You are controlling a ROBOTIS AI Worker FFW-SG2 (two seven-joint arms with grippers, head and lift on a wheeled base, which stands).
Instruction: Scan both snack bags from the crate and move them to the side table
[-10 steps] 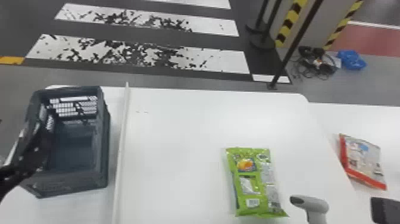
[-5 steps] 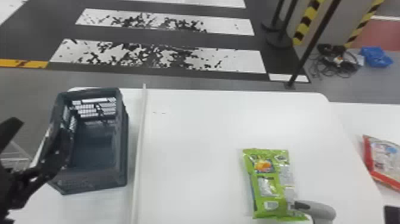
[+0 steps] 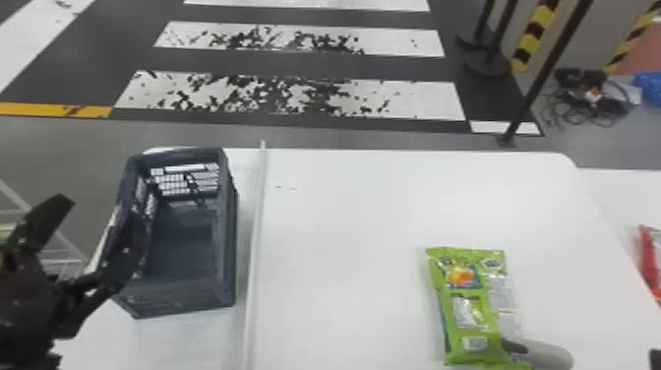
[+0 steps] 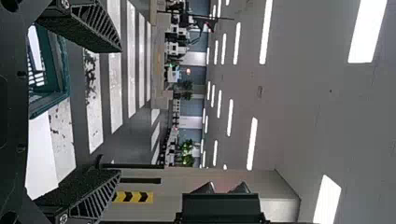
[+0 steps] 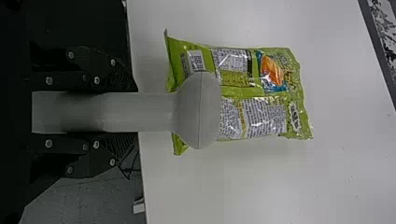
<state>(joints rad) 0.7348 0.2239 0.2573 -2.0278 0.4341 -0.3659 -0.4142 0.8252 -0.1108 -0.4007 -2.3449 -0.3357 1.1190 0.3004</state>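
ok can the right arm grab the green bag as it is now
Probably not: the right gripper is closed around the scanner, whose head is over one end of the green bag. It would likely need its fingers free first.

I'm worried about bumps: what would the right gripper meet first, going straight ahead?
Probably the green snack bag, via the scanner in the right gripper; the gap in height is unclear.

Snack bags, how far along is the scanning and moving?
The crate looks empty and the red bag is on the side table, so that one looks moved, though its scan can't be confirmed. The right gripper holds the scanner over the green bag on the main table. Remaining: finish that scan, if needed, then move it across.
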